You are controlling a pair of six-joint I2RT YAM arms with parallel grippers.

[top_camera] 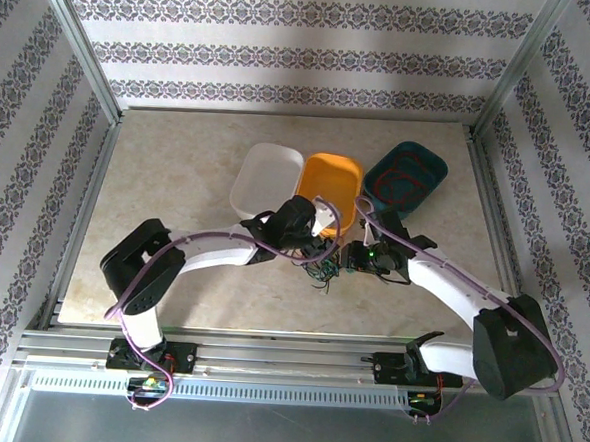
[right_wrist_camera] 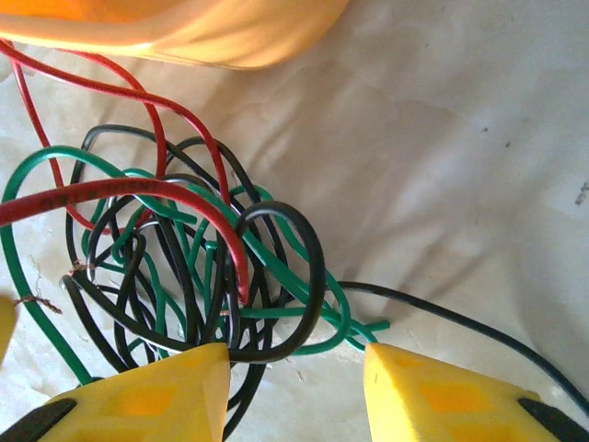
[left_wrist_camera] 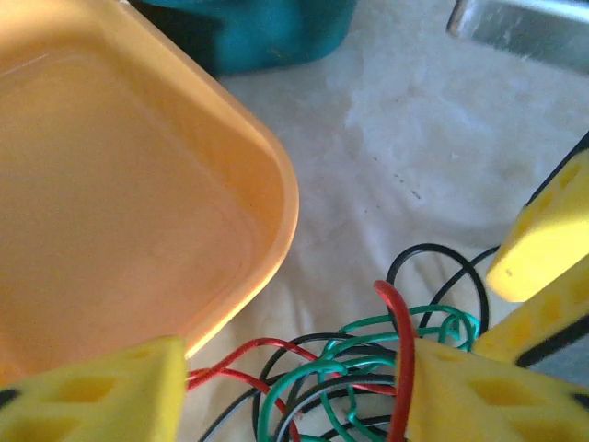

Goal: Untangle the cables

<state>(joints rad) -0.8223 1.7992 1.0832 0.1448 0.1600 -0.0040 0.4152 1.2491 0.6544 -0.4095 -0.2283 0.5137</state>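
Straddling tangled cables point(top_camera: 323, 271) near the surface's point(top_camera: 178, 174) middle, just beside orange tray point(top_camera: 337, 184), with left claw point(left_wrist_camera: 294, 368) spread apart; right claw point(right_wrist_camera: 294, 359) likewise apart over black loops.

Glossy plastic-sheathed cables point(right_wrist_camera: 166, 188) on a matt, marbled table point(right_wrist_camera: 442, 138) beside a smooth orange plastic tray point(left_wrist_camera: 138, 184).

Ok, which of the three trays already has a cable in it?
The teal tray, rightmost of the row: a red cable lies coiled inside it. The white tray and the orange tray beside it look bare inside.
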